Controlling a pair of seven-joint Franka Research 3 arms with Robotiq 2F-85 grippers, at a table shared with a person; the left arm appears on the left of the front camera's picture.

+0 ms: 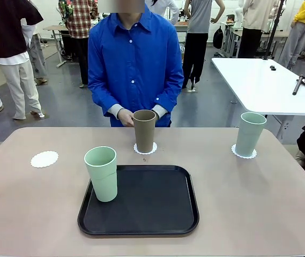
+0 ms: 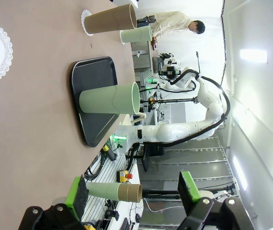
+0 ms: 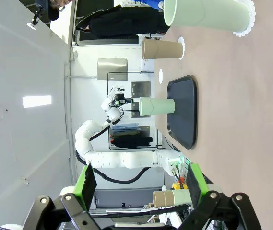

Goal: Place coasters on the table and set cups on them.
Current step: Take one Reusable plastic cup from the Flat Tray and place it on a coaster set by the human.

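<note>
A pale green cup (image 1: 101,174) is seen upright on the left side of the black tray (image 1: 152,214), mouth up, its long axis vertical. One bare coaster (image 1: 44,159) lies on the desk (image 1: 248,203), to the left of the tray and apart from it. The middle coaster (image 2: 84,21) is covered by the brown cup (image 1: 144,130), with a person's hands (image 1: 125,115) just behind it. The right coaster (image 3: 250,21) is covered by a second green cup (image 1: 249,133).

The left tool (image 2: 134,194) is held wide open with nothing between its pads. The right tool (image 3: 141,184) is likewise wide open and empty. Both are held well apart from the cups, each rolled so that the desk stands sideways in its view.

From the left tool, the bare coaster lies nearest and the cup on the tray beyond it, so the left arm is judged the nearer. A grasp around the cup's wall, a lift clear of the tray's rim and a short carry leftward are judged to be called for.
</note>
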